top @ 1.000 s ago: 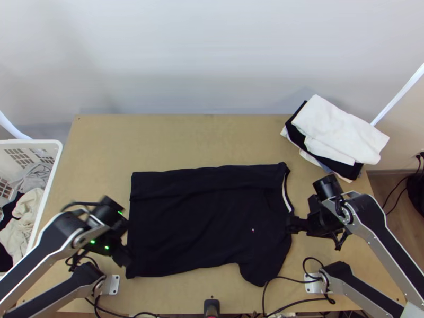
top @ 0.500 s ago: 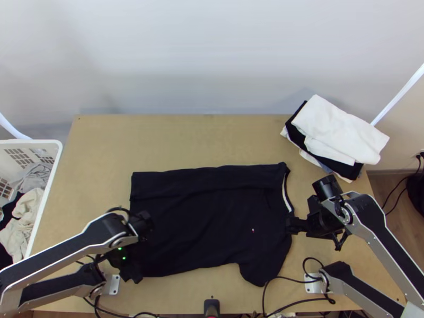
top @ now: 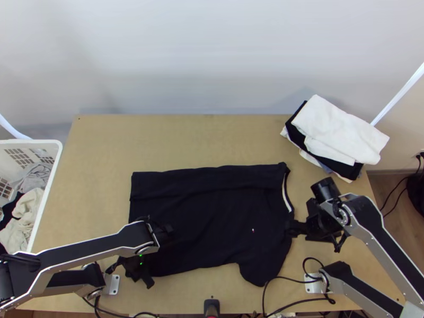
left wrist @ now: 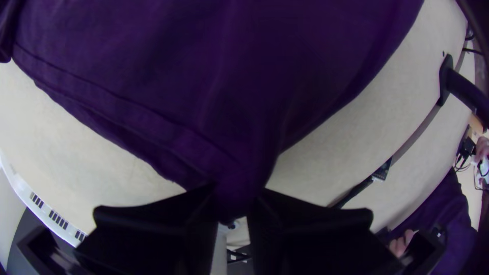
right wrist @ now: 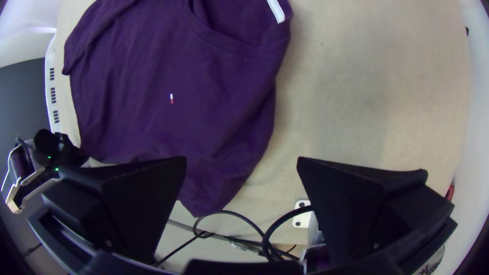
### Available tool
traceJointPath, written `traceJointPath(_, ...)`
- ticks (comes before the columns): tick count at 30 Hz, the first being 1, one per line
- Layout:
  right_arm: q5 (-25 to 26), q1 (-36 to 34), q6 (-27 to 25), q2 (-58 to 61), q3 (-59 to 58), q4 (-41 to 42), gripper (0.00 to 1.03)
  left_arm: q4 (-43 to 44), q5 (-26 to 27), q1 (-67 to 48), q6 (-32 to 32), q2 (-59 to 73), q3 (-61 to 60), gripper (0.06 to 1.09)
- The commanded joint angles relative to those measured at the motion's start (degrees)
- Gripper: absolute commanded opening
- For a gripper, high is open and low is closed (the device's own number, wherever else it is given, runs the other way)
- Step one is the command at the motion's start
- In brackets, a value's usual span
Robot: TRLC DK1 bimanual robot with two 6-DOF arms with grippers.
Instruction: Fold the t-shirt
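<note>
**Left gripper pinches t-shirt's hem corner**

The left wrist view shows what the top view leaves dark: the left gripper [top: 142,273] has its fingers nearly together on the t-shirt's [top: 212,206] near hem corner, the cloth gathered between them. The right wrist view shows the right gripper [top: 292,228] wide apart, holding nothing, at the shirt's collar end. From above, the shirt lies mid-table, far side folded in, near sleeve [top: 262,270] out; folded clothes [top: 339,130] lie beyond its collar. The pinched tip is hidden; the right wrist view cuts off the collar [right wrist: 224,43].
</note>
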Motion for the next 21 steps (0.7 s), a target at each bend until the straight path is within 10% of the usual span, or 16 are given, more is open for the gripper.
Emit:
traceJointPath(1,-1.44,1.45,0.70,0.36,-3.83,-0.59,0.96,0.19,-0.37,-1.47,-0.86,-1.51,-0.87,0.10)
traceJointPath(13,-1.97,4.53,-1.32,3.52,-11.30,6.09,0.81,-1.83,-0.37,-0.94,-0.86,-3.44,-0.17,0.10)
traceJointPath(16,-1.88,4.44,-2.02,3.79,-11.48,9.16,0.52,-1.92,-0.37,-0.85,-0.86,-3.44,0.01,0.10)
traceJointPath(21,-1.88,4.35,-2.64,4.67,-12.62,10.31,0.42,-2.54,-0.55,-0.50,-0.95,-3.53,0.18,0.10)
